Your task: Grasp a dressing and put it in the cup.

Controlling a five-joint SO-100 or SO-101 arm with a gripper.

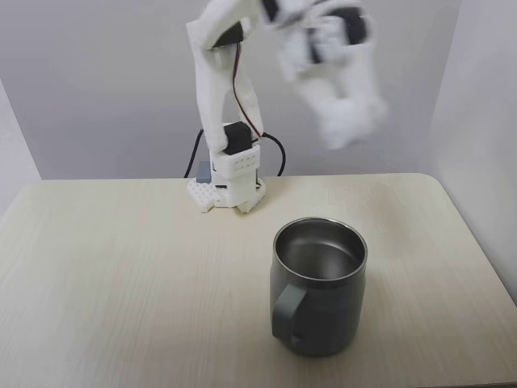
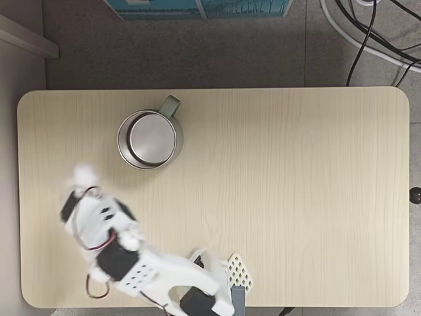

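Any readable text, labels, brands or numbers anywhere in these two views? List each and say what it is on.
None can be read.
Teal box on the floor beyond the table's far edge, in a fixed view: pale marks near its cut-off top edge, too small and cropped to read.
Cup: plain dark outside, no logo or print seen in both fixed views.
Arm base and table: no lettering seen.
Gripper: motion-blurred, nothing legible.

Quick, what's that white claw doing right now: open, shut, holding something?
Claw: raised above the table and motion-blurred in both fixed views; open, shut or holding something cannot be told.
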